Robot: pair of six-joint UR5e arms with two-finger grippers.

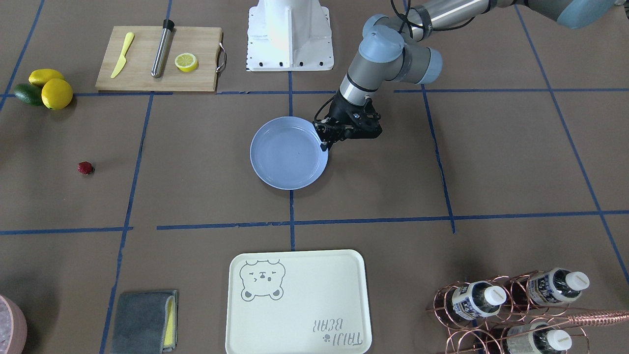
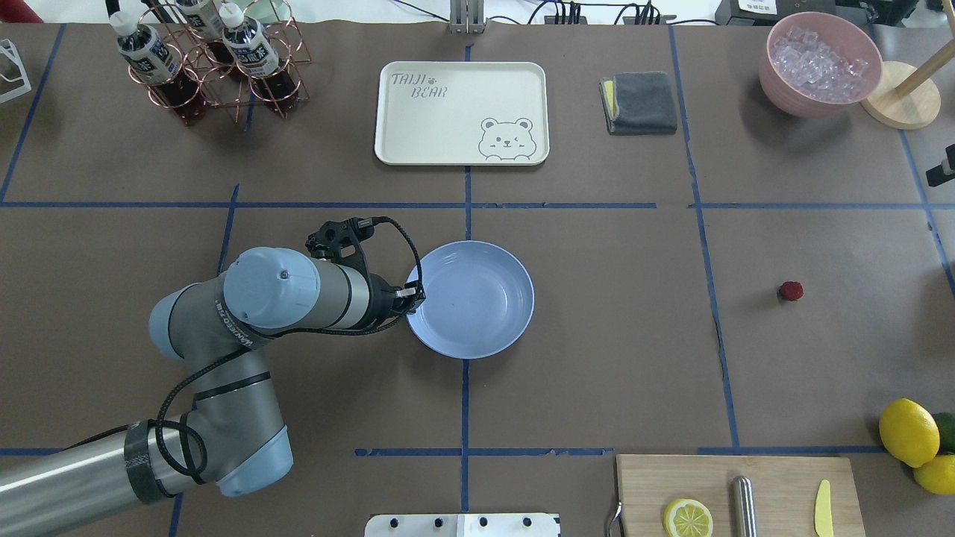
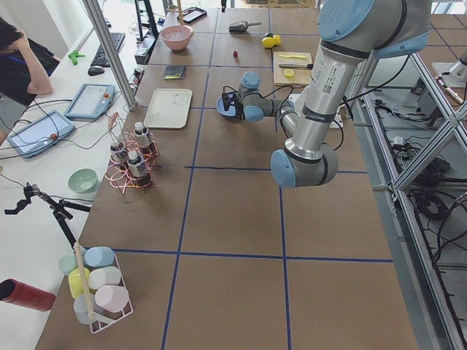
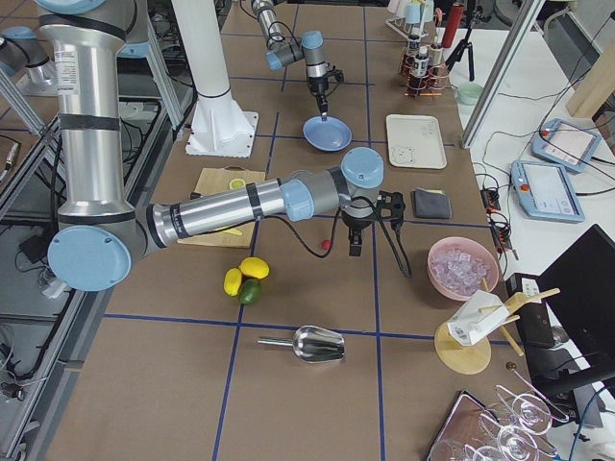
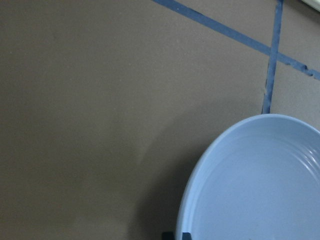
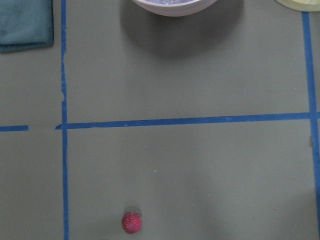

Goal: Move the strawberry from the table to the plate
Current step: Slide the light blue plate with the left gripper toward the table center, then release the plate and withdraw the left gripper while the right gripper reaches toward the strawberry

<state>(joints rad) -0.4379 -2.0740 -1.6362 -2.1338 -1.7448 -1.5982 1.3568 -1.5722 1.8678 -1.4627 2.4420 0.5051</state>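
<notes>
The small dark-red strawberry (image 1: 85, 168) (image 2: 791, 291) (image 6: 131, 222) lies alone on the brown paper table (image 2: 597, 358), far from the light blue plate (image 2: 477, 298) (image 1: 287, 155) at the table's middle. My left gripper (image 2: 414, 294) (image 1: 324, 142) is at the plate's rim, with its fingers closed on the edge. In the left wrist view the rim (image 5: 200, 190) sits right at the fingertips. My right gripper (image 4: 354, 245) shows best in the exterior right view, close beside the strawberry (image 4: 327, 246). It is open.
A cutting board (image 2: 735, 492) carries a lemon slice (image 2: 687, 517), a metal rod and a yellow knife. Lemons (image 2: 908, 431) lie beside it. At the far side stand the bear tray (image 2: 461, 112), a grey cloth (image 2: 639, 102), a pink ice bowl (image 2: 819, 63) and a bottle rack (image 2: 209, 67).
</notes>
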